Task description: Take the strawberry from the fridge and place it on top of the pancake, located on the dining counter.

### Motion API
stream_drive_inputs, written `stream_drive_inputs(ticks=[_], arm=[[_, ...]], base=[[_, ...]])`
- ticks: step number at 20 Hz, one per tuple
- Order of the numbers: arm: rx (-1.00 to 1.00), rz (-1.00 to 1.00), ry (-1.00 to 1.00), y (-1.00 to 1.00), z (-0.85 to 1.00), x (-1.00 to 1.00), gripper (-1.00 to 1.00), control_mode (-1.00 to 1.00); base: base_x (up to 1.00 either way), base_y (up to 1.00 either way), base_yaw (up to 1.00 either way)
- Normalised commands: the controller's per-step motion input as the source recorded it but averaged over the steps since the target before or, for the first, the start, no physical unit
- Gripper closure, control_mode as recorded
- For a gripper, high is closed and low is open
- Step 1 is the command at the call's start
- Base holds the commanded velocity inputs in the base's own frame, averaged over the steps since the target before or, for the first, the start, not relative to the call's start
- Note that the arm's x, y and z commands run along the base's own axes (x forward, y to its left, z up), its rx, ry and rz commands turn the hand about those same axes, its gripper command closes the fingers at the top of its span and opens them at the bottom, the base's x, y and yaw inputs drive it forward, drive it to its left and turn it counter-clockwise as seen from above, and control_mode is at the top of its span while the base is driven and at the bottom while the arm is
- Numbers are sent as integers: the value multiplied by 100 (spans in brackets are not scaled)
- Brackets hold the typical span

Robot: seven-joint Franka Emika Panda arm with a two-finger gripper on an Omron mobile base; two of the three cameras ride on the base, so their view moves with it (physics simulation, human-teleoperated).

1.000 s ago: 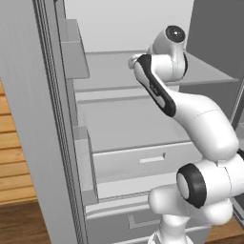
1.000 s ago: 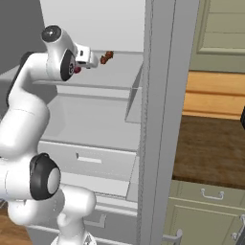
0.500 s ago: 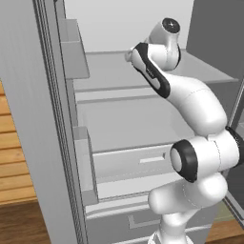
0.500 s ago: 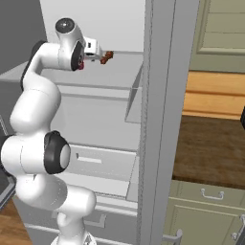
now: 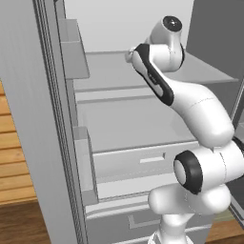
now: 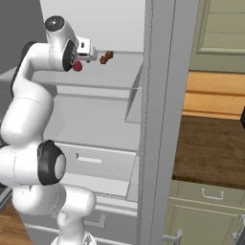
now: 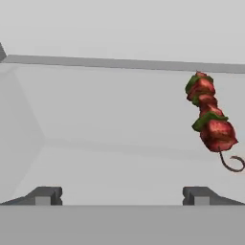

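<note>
Reaching into the fridge (image 5: 119,157), upper shelf: jaws spread wide, holding nothing. You have a kebab skewer (image 7: 210,122) ahead-right; strawberry (image 6: 77,66) apparently beside the wrist. Re-aim at the berry, avoiding the skewer.

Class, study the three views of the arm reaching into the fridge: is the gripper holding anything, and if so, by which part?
Nothing is held. In the hand view the gripper is open with bare space between its fingertips; the kebab skewer lies on the fridge shelf ahead, untouched.

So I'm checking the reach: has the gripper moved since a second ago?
Yes. In the right base view the gripper has risen higher above the fridge shelf.
</note>
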Motion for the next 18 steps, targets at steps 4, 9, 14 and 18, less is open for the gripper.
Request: stream_drive_inputs(ticks=[4,9,14,18], arm=[[0,-7,-8,0,0,-43,-100,-100],[0,-4,-6,0,0,-4,-100,-100],[0,-2,-1,0,-2,0,-100,-100],[0,-1,0,0,-6,0,-100,-100]], base=[[0,0,0],[0,0,0],[0,0,0],[0,0,0]])
